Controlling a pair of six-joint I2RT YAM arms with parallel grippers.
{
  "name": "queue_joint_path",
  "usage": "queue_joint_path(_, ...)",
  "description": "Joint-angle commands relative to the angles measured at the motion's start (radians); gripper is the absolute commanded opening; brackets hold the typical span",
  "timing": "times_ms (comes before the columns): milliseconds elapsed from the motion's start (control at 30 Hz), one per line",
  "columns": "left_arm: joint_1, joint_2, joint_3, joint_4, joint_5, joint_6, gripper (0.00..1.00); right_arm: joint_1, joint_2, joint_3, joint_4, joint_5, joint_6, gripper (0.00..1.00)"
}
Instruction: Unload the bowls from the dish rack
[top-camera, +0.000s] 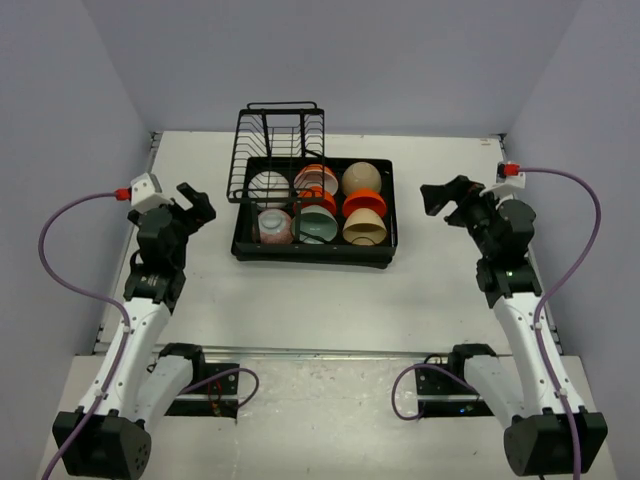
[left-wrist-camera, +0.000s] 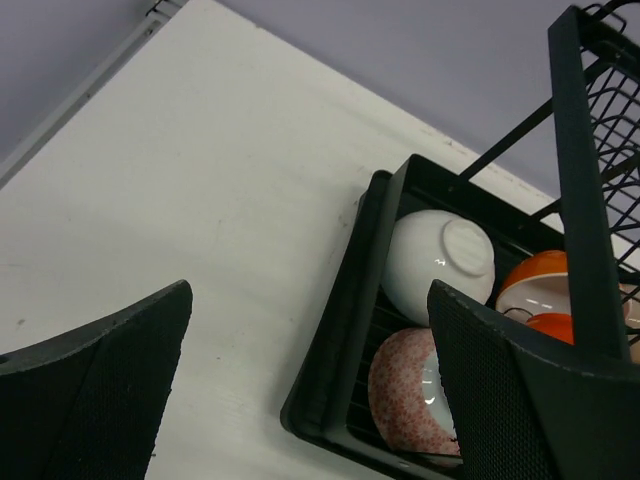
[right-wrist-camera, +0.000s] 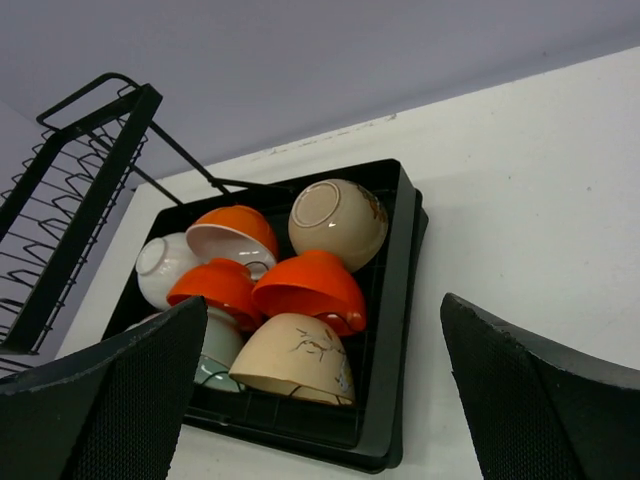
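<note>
Bowls (top-camera: 363, 228) all sit in the dish rack (top-camera: 310, 254) tray, centre of the table (top-camera: 300, 310). Left gripper (top-camera: 200, 207) and right gripper (top-camera: 433, 198) hover either side of the rack, not touching it. Both jaws wide, holding nothing.

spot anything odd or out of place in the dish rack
Nothing spilled or broken. The bowls lie jumbled in the dish rack tray, tipped or upside down and overlapping, while its upright wire section looks empty.
</note>
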Motion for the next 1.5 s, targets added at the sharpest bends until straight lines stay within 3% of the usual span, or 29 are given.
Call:
queue_joint_path(0,0.004,-0.010,0.042,-0.069,0.006,-0.014,1.00,0.004,0.004,0.025,-0.013,-0.043,0.061,0.99)
queue_joint_path(133,0.004,-0.021,0.039,-0.082,-0.023,-0.088,1.00,0.006,0.007,-0.026,0.059,-0.152,0.181,0.99)
queue_joint_path(200,0.004,-0.032,0.039,-0.079,-0.014,-0.096,1.00,0.006,0.005,-0.087,0.233,-0.223,0.349,0.99)
queue_joint_path(267,0.002,-0.037,0.058,-0.100,-0.013,-0.105,1.00,0.007,0.010,-0.144,0.298,-0.250,0.526,0.99)
queue_joint_path(300,0.002,-0.035,0.074,-0.132,-0.036,-0.116,1.00,0.007,0.007,-0.208,0.433,-0.263,0.592,0.99)
queue_joint_path(367,0.004,-0.040,0.092,-0.175,-0.064,-0.103,1.00,0.022,-0.031,-0.273,0.568,-0.217,0.761,0.99)
queue_joint_path(467,0.004,-0.049,0.094,-0.183,-0.067,-0.093,1.00,0.113,-0.099,-0.269,0.394,-0.034,0.779,0.99)
queue_joint_path(500,0.004,-0.049,0.095,-0.189,-0.073,-0.094,1.00,0.151,-0.151,-0.255,0.273,0.154,0.785,0.99)
queue_joint_path(600,0.002,-0.058,0.095,-0.224,-0.112,-0.123,1.00,0.306,-0.185,-0.249,0.170,0.436,0.889,0.99)
queue_joint_path(700,0.002,-0.058,0.105,-0.255,-0.135,-0.148,0.99,0.513,-0.054,-0.102,0.001,0.644,0.938,0.98)
queue_joint_path(833,0.002,-0.030,0.143,-0.281,-0.139,-0.148,0.96,0.619,0.085,-0.031,-0.075,0.794,1.051,0.94)
queue_joint_path(967,0.002,-0.026,0.161,-0.295,-0.155,-0.137,0.96,0.658,0.186,0.000,-0.062,0.832,1.084,0.93)
queue_joint_path(1067,0.002,-0.032,0.171,-0.307,-0.168,-0.131,0.96,0.667,0.228,0.002,-0.108,0.889,1.119,0.88)
queue_joint_path(1100,0.002,-0.041,0.172,-0.307,-0.172,-0.128,0.96,0.667,0.226,-0.009,-0.098,0.898,1.122,0.82)
queue_joint_path(1467,0.002,-0.056,0.151,-0.313,-0.184,-0.123,0.97,0.681,0.311,-0.087,0.041,0.906,1.171,0.73)
